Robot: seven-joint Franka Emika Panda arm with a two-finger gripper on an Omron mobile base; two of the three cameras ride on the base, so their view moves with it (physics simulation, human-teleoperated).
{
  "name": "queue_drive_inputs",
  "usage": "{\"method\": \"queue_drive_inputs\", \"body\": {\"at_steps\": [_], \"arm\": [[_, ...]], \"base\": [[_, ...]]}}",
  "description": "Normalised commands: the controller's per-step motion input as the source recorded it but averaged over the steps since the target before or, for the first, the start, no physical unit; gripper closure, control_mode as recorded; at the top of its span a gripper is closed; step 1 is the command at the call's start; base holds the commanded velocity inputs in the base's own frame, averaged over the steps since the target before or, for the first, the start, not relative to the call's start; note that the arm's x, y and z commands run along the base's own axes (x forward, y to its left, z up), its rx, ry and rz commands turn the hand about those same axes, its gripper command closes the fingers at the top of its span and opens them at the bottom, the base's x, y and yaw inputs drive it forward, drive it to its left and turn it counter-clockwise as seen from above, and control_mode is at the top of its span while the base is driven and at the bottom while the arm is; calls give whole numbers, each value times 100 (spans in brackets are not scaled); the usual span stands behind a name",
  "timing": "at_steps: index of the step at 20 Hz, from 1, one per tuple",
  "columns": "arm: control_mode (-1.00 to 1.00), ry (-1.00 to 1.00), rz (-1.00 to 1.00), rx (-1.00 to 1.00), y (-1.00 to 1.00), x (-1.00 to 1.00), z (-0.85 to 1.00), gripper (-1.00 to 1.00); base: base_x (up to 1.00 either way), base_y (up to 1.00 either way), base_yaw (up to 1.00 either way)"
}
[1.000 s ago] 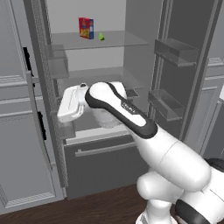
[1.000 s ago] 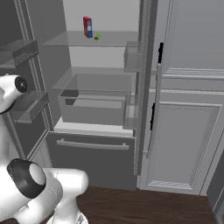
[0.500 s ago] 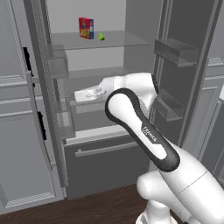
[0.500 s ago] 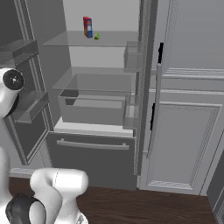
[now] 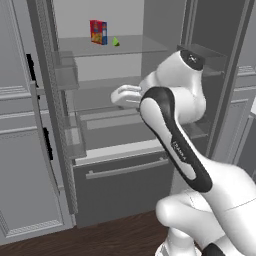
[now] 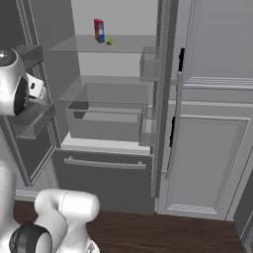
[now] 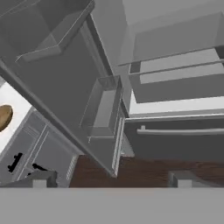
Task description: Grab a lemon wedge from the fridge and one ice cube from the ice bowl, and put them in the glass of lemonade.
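The fridge (image 5: 125, 165) stands with both doors open. On its upper glass shelf the small yellow-green lemon wedge (image 5: 115, 42) (image 6: 109, 41) lies just right of a red and yellow carton (image 5: 98, 31). My gripper (image 5: 115, 96) hangs in front of the middle shelf, well below the wedge, and holds nothing. In the hand view its fingertips (image 7: 41, 178) stand far apart, so the gripper (image 7: 111, 180) is open. The tan ice bowl (image 7: 3, 117) peeks in at the left edge of the hand view on a white counter. The glass of lemonade is out of view.
The left door (image 7: 65, 100) carries clear bins (image 7: 103, 109) and juts toward me. A clear crisper box (image 6: 106, 111) sits under the middle shelf, above the drawer with its bar handle (image 6: 104, 164). Grey panelled cabinets (image 6: 207, 163) flank the fridge. Dark wood floor lies below.
My arm has folded upward, and the hand has swung right and slightly up across the fridge opening. The jaws have stayed open, and the wedge and carton have not moved.
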Motion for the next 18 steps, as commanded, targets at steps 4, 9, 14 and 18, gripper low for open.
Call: {"method": "queue_drive_inputs", "body": {"at_steps": [4,9,14,18], "arm": [[-100,29,-41,-13,-83,-42,-16,-100],[-100,1,-12,-15,-70,-85,4,-100],[-100,0,8,-20,-51,-70,30,-100],[-100,-10,6,-3,-32,-51,57,-100]], "base": [[0,0,0],[0,0,0],[0,0,0],[0,0,0]]}}
